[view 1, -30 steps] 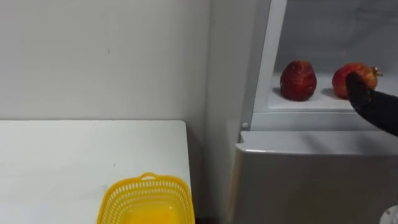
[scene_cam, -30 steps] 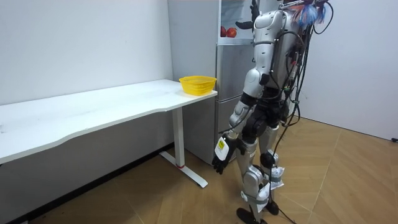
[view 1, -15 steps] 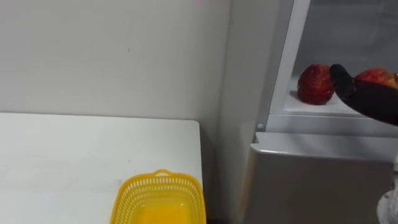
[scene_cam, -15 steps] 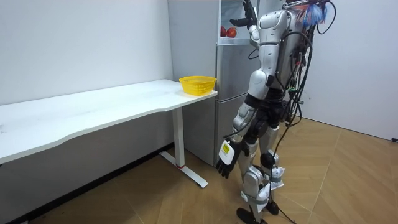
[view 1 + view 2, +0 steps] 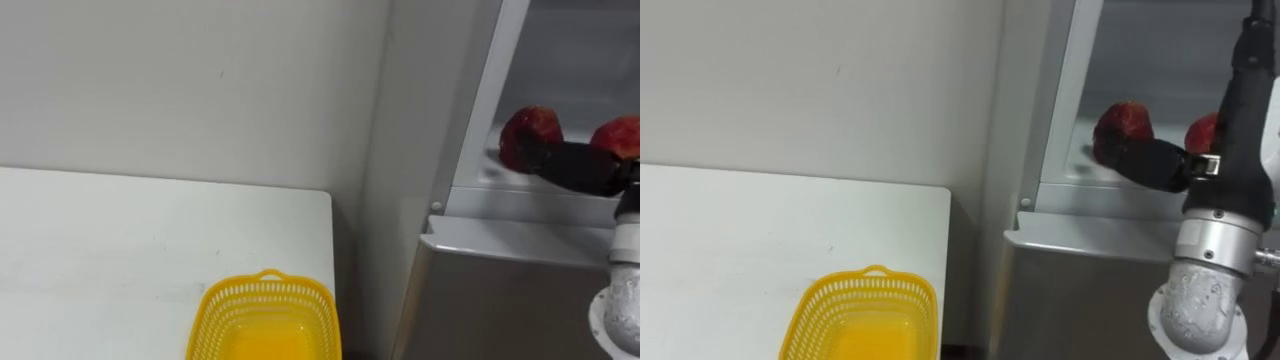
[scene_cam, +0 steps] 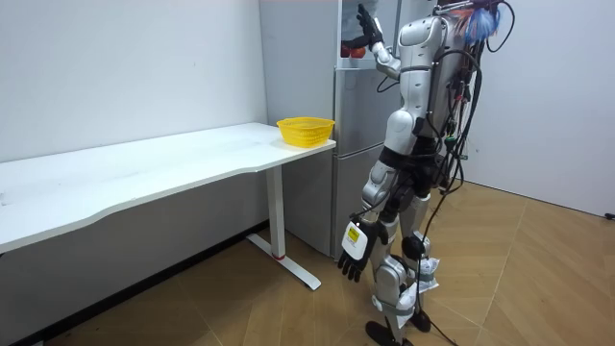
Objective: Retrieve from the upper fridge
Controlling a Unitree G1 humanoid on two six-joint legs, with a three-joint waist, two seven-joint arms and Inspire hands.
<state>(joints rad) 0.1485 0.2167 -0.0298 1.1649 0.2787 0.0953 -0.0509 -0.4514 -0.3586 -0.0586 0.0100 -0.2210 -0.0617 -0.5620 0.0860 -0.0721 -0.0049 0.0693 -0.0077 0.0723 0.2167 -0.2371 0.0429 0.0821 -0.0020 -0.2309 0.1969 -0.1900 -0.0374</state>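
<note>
Two red fruits [image 5: 533, 122] on the fridge shelf [image 5: 492, 172], one yellow basket [image 5: 266, 284]

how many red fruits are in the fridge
2. Both sit on the upper fridge shelf: the left fruit has the right robot hand at its lower front; the right fruit sits beside it, partly behind the arm. More may be hidden.

I can't read any word, number or sign from my station. The one label I see is the pale tag on the back of the left hand [image 6: 352, 248], hanging at the robot's side. It carries dark marks, but they are too small for me to make out.
</note>
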